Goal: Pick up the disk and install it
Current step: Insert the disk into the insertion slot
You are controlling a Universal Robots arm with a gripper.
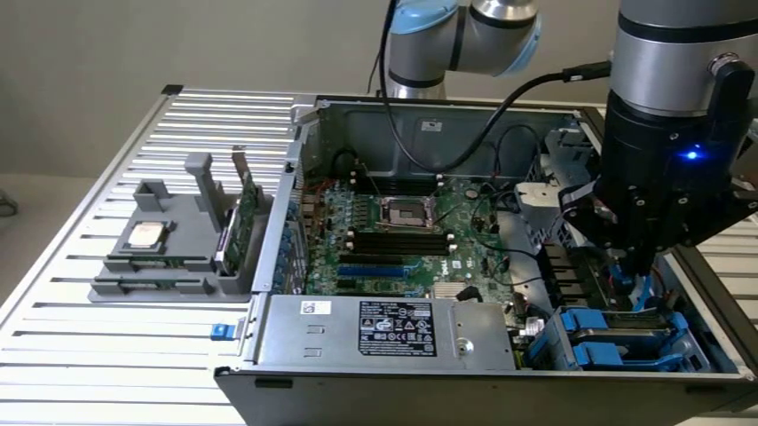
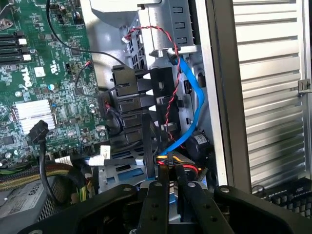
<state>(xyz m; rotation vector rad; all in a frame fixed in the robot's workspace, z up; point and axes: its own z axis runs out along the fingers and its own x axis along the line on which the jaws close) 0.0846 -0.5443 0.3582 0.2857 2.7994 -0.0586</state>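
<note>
Fig.: install step. The gripper (image 2: 173, 184), pinched nearly shut on something thin by the blue cable, sits low in PC case (image 1: 355, 355). Seating needs a square, straight push.

Light: bright, even across the ribbed white metal table (image 1: 71, 355).
Shadow: dim inside the open grey metal computer case (image 1: 343, 133).

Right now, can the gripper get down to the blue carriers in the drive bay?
Probably yes. The gripper hangs just above the blue carriers, and the case is open on top. A blue cable and red-black wires run close by and might snag.
</note>
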